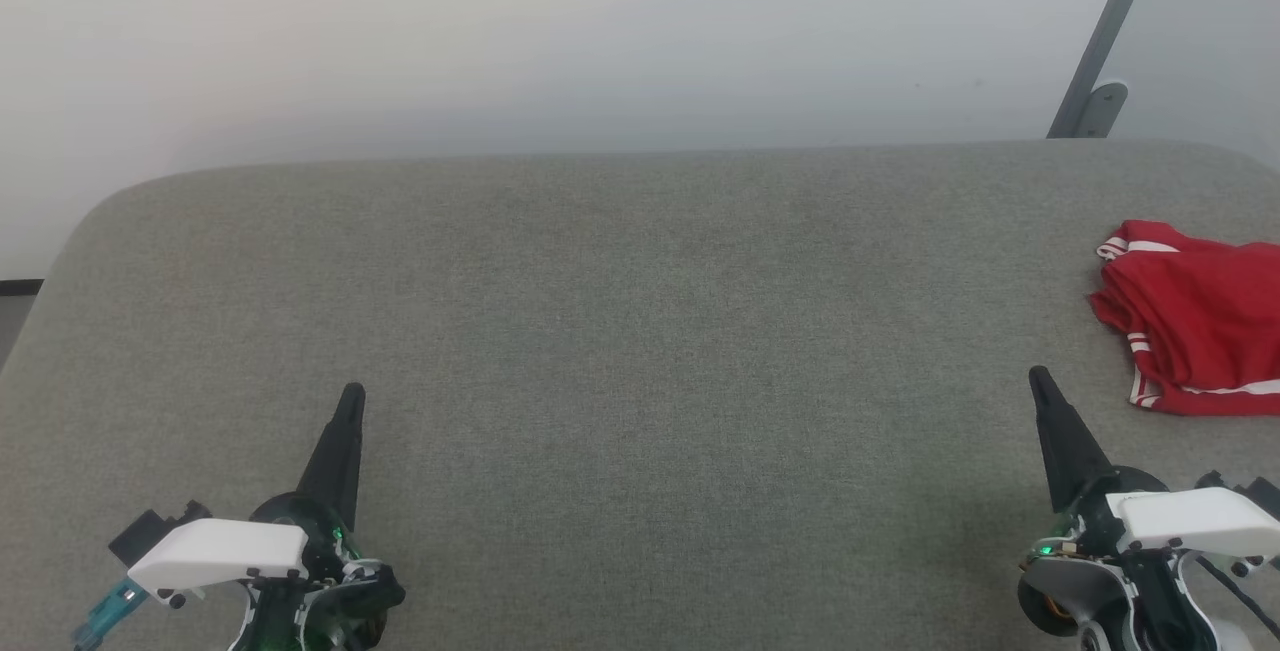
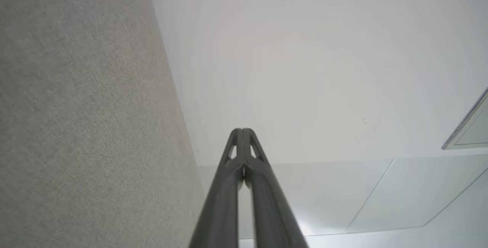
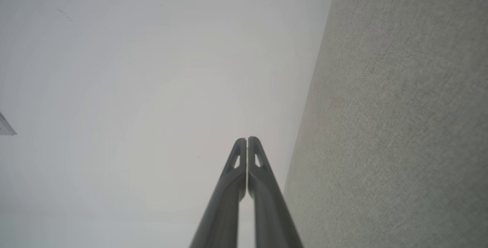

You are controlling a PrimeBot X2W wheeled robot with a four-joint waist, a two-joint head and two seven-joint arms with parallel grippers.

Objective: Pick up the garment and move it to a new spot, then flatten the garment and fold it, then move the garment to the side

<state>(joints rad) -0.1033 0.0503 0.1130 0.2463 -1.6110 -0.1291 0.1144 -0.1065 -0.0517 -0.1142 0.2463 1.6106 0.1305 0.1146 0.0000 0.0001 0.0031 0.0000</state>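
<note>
The garment (image 1: 1195, 316), red with white striped trim, lies folded at the right edge of the grey surface, partly cut off by the head view's border; its print is hidden. My right gripper (image 1: 1038, 376) hovers at the lower right, shut and empty, a short way left of and below the garment. At the lower left my left gripper (image 1: 352, 393) is shut with nothing in it, far from the garment. The left wrist view has its fingers (image 2: 241, 132) pressed together against a white wall. The right wrist view has its fingers (image 3: 247, 140) closed tip to tip.
A wide grey fabric-covered table (image 1: 640, 331) with rounded far corners spans the head view. Behind it stands a white wall (image 1: 560, 31), with a grey metal bracket (image 1: 1095, 71) at the upper right.
</note>
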